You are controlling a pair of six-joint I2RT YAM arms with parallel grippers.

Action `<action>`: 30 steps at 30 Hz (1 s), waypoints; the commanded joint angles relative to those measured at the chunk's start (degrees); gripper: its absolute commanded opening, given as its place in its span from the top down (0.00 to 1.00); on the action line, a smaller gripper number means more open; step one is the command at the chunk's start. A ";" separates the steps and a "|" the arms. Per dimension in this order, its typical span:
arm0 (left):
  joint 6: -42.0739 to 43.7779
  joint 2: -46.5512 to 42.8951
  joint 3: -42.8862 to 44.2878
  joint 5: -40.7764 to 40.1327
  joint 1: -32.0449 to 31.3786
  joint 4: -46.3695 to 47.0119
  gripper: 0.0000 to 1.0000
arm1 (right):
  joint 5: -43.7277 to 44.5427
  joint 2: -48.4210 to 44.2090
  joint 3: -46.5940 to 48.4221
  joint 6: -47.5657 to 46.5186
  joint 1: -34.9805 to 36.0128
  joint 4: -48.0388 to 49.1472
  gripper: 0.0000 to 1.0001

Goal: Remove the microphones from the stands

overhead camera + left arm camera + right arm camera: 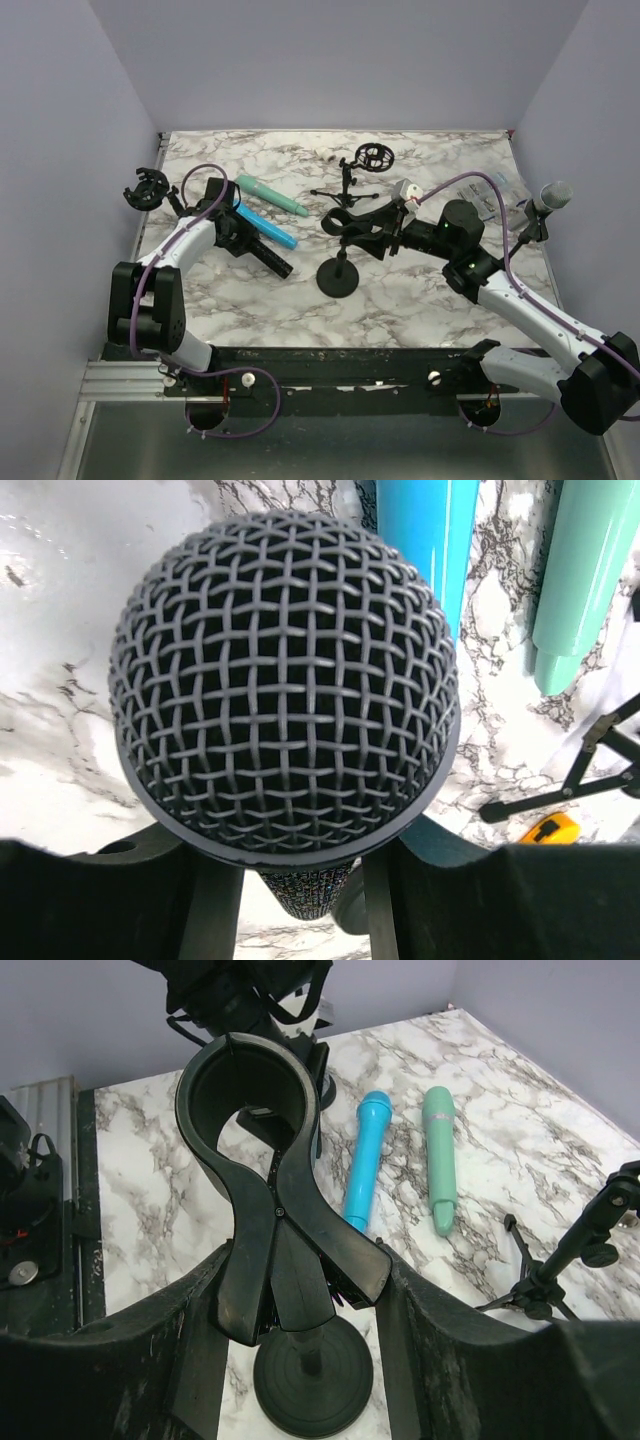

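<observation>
So the microphone (285, 680) is being pinched just under its mesh head by the left gripper (243, 236), already out of the stand (338, 278) and beside the blue mic (268, 228). The clip (250, 1110) is being squeezed by the right gripper (300, 1300), so the stand's probably getting tipped if that's yanked. The empty ring is being shown by the right wrist view and the top view, and the mic's handle only by the top view.
</observation>
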 commanded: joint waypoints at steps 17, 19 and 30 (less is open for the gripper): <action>-7.11 6.75 -0.67 7.05 4.36 9.27 0.31 | 1.57 2.63 0.67 -0.42 -0.31 -4.19 0.99; -6.74 6.29 -0.64 7.34 4.35 9.39 0.16 | 2.22 2.80 1.16 -0.47 -0.33 -4.78 0.99; -5.01 -1.29 -2.56 10.27 4.26 8.77 0.07 | 4.98 4.15 3.85 1.50 -0.30 -7.90 0.68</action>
